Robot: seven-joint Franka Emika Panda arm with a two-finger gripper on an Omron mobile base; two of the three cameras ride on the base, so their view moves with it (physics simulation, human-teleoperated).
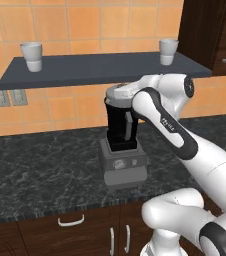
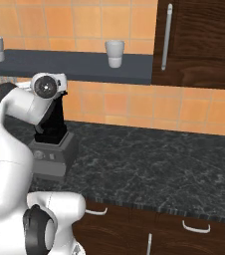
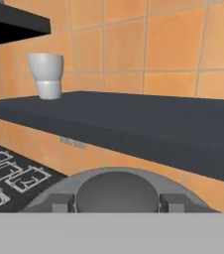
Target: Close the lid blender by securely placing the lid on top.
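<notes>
At the bottom of the hand view, the two fingers (image 3: 60, 202) stand either side of the lid's (image 3: 116, 191) domed knob, apparently gripping it, though contact is not plain. In the left base view the lid (image 1: 119, 92) lies flat on the mouth of the blender (image 1: 121, 131), whose long axis stands upright on the dark desk (image 1: 45, 165), handle strip facing the camera. Beyond, a shelf (image 3: 148, 124) carries a white cup (image 3: 46, 74). My judgement: released off-centre, the lid could sit tilted or slide off.

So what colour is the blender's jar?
Black; the blender jar sits on a grey base, clearest in the left base view.
</notes>
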